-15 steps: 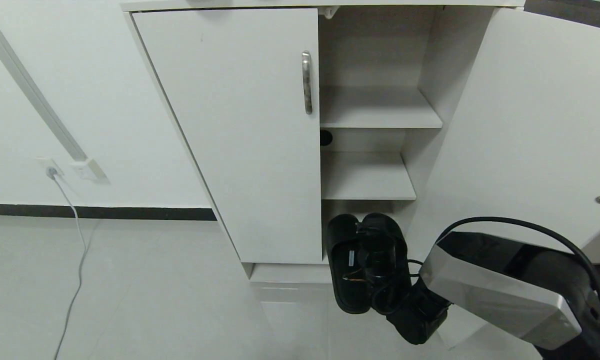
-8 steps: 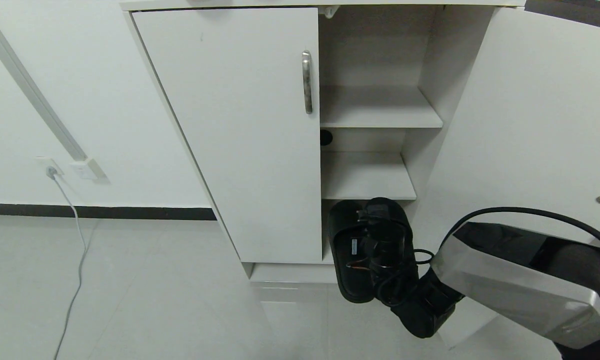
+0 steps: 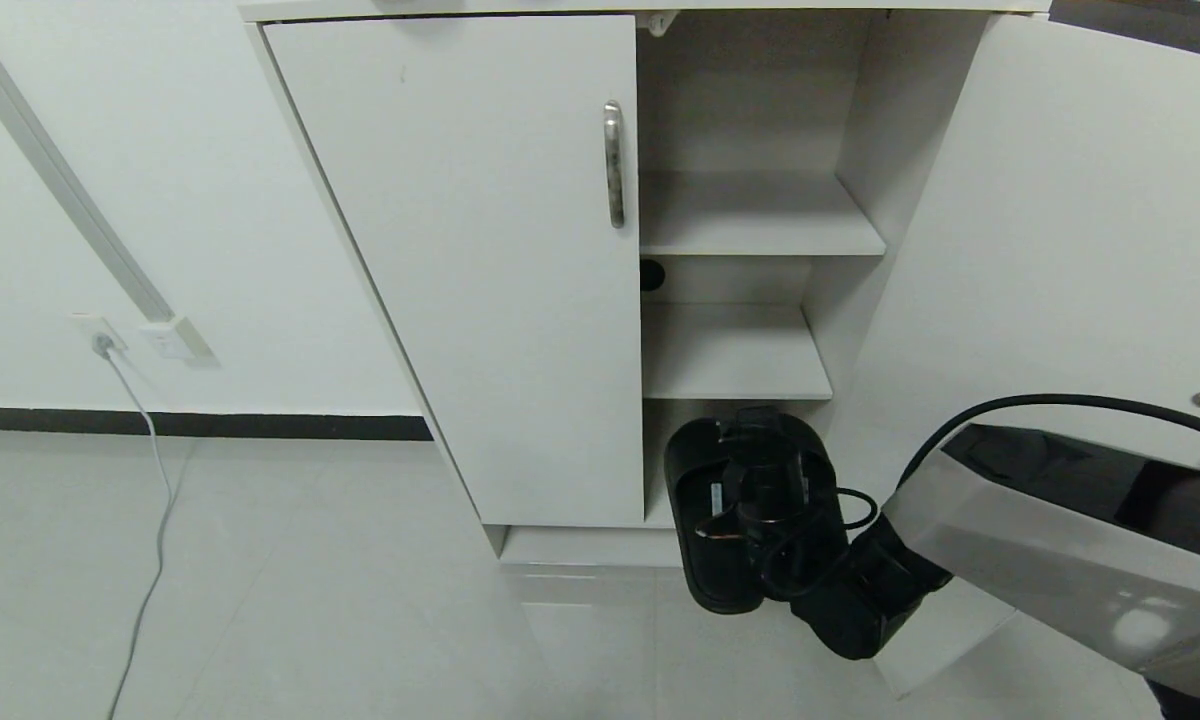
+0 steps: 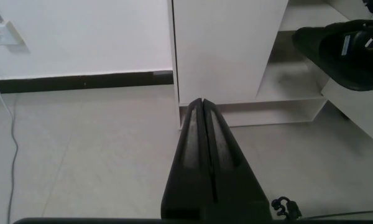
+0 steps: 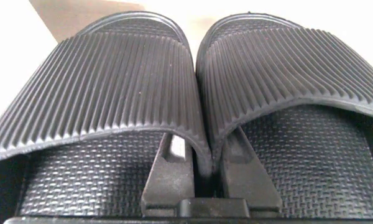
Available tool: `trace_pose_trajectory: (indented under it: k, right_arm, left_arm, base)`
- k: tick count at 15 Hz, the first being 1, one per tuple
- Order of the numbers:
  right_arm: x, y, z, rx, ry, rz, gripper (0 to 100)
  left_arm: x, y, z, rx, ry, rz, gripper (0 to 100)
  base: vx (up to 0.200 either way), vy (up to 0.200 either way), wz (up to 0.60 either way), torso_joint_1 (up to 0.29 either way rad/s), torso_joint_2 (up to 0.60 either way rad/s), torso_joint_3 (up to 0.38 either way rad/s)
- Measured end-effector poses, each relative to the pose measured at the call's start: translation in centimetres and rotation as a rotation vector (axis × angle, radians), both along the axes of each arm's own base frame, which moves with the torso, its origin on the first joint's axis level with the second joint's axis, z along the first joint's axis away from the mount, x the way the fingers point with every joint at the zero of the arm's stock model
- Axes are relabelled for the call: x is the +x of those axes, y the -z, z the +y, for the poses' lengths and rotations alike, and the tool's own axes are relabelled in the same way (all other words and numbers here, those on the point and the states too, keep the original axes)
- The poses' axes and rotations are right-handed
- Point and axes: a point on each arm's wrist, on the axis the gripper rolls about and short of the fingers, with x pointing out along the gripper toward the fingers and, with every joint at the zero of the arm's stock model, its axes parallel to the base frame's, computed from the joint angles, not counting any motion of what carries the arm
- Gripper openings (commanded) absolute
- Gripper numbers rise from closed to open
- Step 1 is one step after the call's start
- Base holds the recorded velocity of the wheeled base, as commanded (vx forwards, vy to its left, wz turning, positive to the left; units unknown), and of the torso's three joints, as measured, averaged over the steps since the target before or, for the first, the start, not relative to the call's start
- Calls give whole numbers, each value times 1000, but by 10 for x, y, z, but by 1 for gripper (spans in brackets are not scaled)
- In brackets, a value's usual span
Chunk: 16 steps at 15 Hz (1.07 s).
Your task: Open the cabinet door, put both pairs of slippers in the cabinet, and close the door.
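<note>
The right gripper (image 5: pixel 206 163) is clamped on the pair of black slippers (image 3: pixel 720 520), its fingers (image 5: pixel 171 167) pinching the two straps where they meet. The white cabinet (image 3: pixel 865 120) stands with its right door (image 3: pixel 1060 250) swung open and its left door (image 3: pixel 480 260) shut. The slippers hang toes-first at the mouth of the bottom compartment, under the lower shelf (image 3: pixel 730 355). The left gripper (image 4: pixel 202 106) hovers over the floor (image 4: pixel 99 155), fingers pressed together.

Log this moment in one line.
right door: open | left door: shut | right gripper: shut on slippers at bottom compartment mouth | left gripper: shut, empty
</note>
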Motion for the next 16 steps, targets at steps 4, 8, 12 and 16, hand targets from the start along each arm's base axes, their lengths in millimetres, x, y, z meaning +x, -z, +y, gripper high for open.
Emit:
trace_pose_trajectory:
  k: [4, 8, 12, 16]
  right_arm:
    - [-8, -17, 10, 64, 2, 80, 0]
    - [-8, -28, 15, 105, -1, 58, 0]
    - [-11, -27, 17, 98, -9, 61, 0]
    - [-2, -21, 12, 112, 9, 31, 0]
  left_arm:
    - [0, 0, 0, 1, -2, 0, 0]
    - [0, 0, 0, -5, -2, 0, 0]
    - [0, 0, 0, -5, -2, 0, 0]
    - [0, 0, 0, -6, -2, 0, 0]
  base:
    - [0, -100, 0, 1, 0, 2]
    - [0, 0, 0, 0, 0, 0]
    - [0, 0, 0, 0, 0, 0]
    - [0, 0, 0, 0, 0, 0]
